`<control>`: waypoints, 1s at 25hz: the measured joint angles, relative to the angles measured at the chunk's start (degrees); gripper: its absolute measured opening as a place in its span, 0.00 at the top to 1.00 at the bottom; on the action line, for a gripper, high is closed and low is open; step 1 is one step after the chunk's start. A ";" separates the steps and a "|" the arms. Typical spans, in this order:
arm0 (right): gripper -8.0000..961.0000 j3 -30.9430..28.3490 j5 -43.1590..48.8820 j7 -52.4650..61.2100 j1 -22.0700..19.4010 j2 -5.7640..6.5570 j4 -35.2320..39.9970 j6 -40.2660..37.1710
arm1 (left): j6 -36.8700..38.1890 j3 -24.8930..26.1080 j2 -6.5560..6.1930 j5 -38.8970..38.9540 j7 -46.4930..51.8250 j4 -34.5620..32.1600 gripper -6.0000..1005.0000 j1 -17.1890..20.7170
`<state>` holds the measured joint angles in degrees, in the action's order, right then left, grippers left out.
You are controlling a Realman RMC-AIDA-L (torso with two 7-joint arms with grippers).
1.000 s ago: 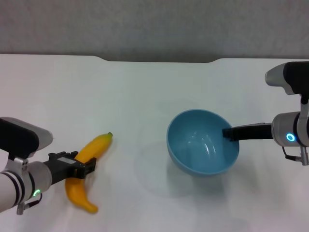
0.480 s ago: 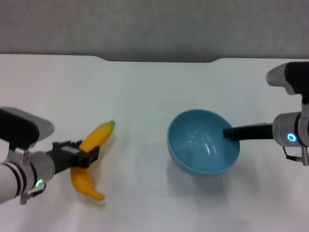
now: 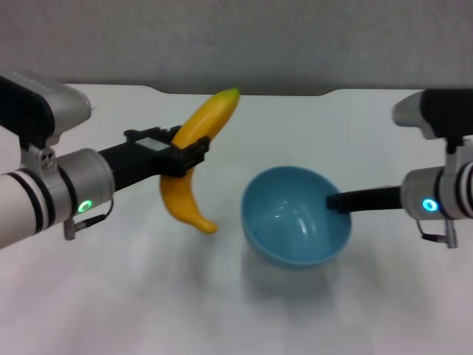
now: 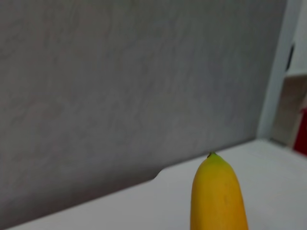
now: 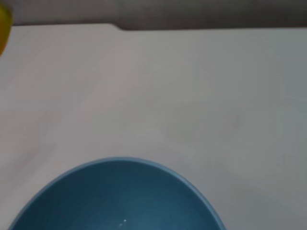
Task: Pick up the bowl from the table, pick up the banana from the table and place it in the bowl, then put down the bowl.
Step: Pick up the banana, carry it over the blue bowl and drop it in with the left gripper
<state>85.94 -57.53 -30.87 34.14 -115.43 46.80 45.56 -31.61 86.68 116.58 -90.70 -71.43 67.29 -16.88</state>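
Since a second ago, banana risen off the table in the left gripper, jaws pinching it mid-length, stem tip up, now beside the bowl on its left. Right gripper clamps the bowl's right rim, bowl apparently resting on the table. Next: carry banana over bowl centre, lower it, release low so the longer fruit rests against the rim without tipping out.

No readable text, labels, brands, numbers or signs anywhere.
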 joint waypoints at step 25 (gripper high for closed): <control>0.84 10.50 -11.56 0.07 5.94 0.02 -2.16 -1.75 | 0.41 -9.27 0.48 32.45 -26.45 -7.14 0.49 -1.81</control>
<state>96.45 -69.08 -30.81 40.08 -115.40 44.65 43.81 -31.20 77.41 117.06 -58.26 -97.89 60.15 -18.69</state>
